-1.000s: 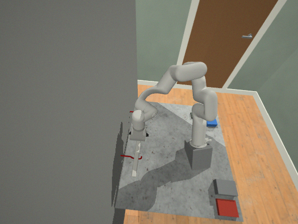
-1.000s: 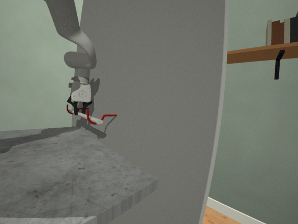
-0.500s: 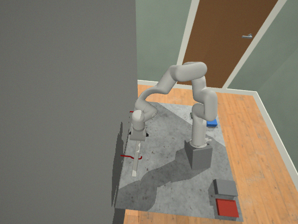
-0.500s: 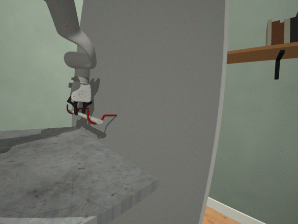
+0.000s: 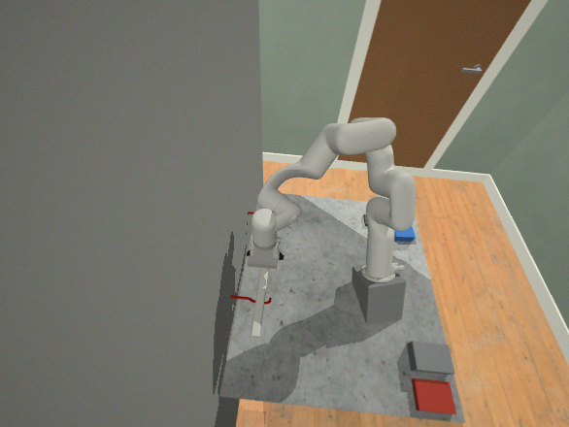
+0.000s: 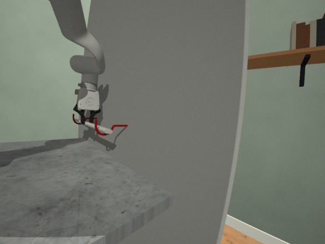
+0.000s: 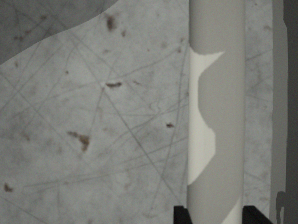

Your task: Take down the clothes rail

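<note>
- The bench (image 6: 83, 188) is a grey marbled slab, scratched and dotted with small brown flecks (the wrist view shows these best), and it butts against a tall plain grey wall panel (image 6: 172, 97).
- The arm's shadow falls dark across the slab.
- The white clothes rail (image 6: 102, 128) sits up off the bench, just beside the wall and roughly parallel to it, cradled in the two red wall hooks (image 6: 97, 130).
- The jaws (image 6: 86, 118) are clamped on the clothes rail between the hooks, pointing straight down; in the wrist view the rail runs up the frame between the two dark fingertips.
- The arm stands on a grey pedestal (image 5: 385, 311) on the far side of the bench from the wall.
- A small blue block (image 5: 404, 236) lies behind the pedestal; a grey box (image 5: 429, 358) and a red pad (image 5: 433, 396) sit at the bench's near corner.
- The room has pale green walls, a wood plank floor (image 5: 485, 272), white skirting and a brown door (image 5: 437, 73) with a metal handle.
- A wooden shelf (image 6: 283, 57) on a black bracket carries a few books.
</note>
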Motion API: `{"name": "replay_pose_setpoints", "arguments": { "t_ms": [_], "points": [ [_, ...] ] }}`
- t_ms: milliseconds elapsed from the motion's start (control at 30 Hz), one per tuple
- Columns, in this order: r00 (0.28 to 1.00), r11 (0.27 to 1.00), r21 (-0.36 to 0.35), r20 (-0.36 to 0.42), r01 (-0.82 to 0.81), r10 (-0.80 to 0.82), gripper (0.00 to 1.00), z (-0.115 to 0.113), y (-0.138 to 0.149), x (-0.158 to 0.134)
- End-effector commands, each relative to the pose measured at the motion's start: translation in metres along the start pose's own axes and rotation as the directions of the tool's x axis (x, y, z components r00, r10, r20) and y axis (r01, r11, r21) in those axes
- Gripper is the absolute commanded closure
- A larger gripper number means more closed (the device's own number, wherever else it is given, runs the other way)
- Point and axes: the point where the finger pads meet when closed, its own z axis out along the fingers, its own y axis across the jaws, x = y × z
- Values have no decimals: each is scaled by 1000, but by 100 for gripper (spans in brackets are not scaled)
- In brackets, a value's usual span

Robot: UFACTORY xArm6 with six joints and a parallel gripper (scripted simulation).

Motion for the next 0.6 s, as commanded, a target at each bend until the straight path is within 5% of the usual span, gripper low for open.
{"name": "replay_pose_setpoints", "arguments": {
  "t_ms": [0,567],
  "points": [
    [1000,1000,-4,-2,-1,1,100,-6,1,0],
    [1000,1000,-4,-2,-1,1,100,-16,1,0]
  ]
}}
